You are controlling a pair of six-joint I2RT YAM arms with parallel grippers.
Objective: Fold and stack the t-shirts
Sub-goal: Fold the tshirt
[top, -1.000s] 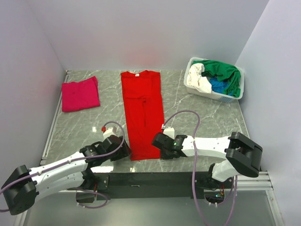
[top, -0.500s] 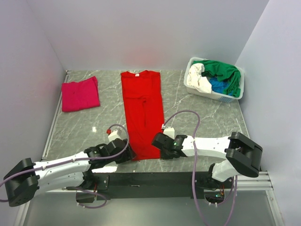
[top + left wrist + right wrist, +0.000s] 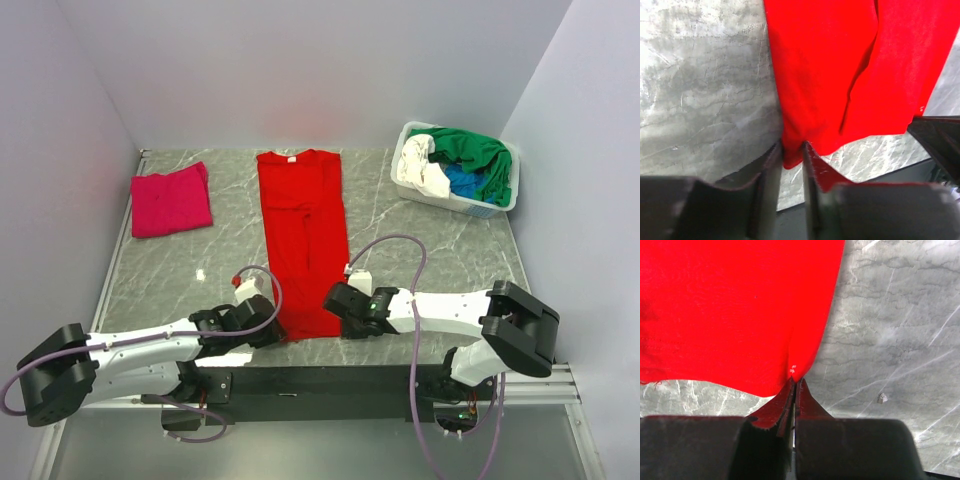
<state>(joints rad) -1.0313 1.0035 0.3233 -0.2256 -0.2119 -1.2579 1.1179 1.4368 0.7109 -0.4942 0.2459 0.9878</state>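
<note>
Moving right from where it was a second ago, the left gripper now sits at the bottom left corner of the red t-shirt. Its fingers have also come much closer together. The right gripper has stayed at the bottom right corner.

The red t-shirt lies flat in a long strip down the middle of the frame, with its neck at the top. In the left wrist view, the corner of the red t-shirt sits in the thin gap of the left gripper. A finger stands on each side of the corner. I cannot tell if they pinch it tight. In the right wrist view, the right gripper has its fingers pressed together on the bottom edge of the red t-shirt.

A folded pink t-shirt lies at the upper left, well apart from the red one. At the upper right stands a white basket. A green t-shirt, a white t-shirt and a blue t-shirt are piled in it. All of this rests on a grey marble table.
</note>
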